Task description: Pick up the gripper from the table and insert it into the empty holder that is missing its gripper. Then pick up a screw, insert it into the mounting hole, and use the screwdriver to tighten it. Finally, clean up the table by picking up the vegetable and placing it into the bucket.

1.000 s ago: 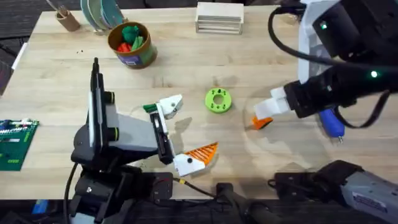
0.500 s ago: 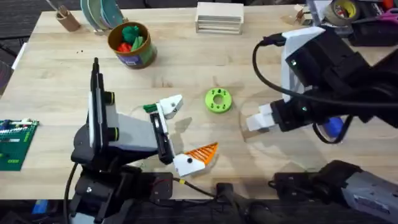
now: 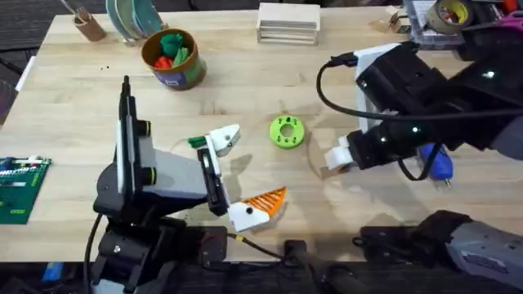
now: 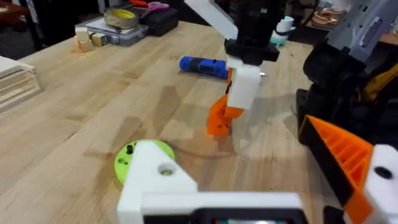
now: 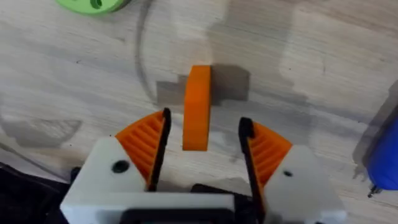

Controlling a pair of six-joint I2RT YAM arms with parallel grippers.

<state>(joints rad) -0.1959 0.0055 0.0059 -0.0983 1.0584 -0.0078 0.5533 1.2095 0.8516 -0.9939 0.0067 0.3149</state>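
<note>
The smooth orange wedge stands on edge on the table [image 3: 245,90], between the two orange pads of my right gripper [image 5: 202,134], which is open around it with a gap on each side. Seen from the left wrist, that wedge [image 4: 219,118] sits under the right gripper [image 4: 239,93]. My left gripper [image 3: 249,167] rests open; one finger is the bare white holder [image 3: 222,140], the other carries an orange pad. The dark-green vegetable [image 3: 196,142] lies beside the holder. The blue screwdriver [image 3: 437,163] lies right of the right gripper [image 3: 333,158]. The bucket [image 3: 173,59] holds green and red toys.
A bright green ring disc [image 3: 287,131] lies between the two grippers. A pale wooden box [image 3: 288,23] and a cup of sticks [image 3: 88,24] stand at the back edge. A green circuit board [image 3: 20,188] is at the far left, a tape roll [image 3: 449,12] at the back right.
My right arm swung left and down, bringing its open fingers over the orange wedge, which now hides beneath it in the overhead view. The left arm stayed still.
</note>
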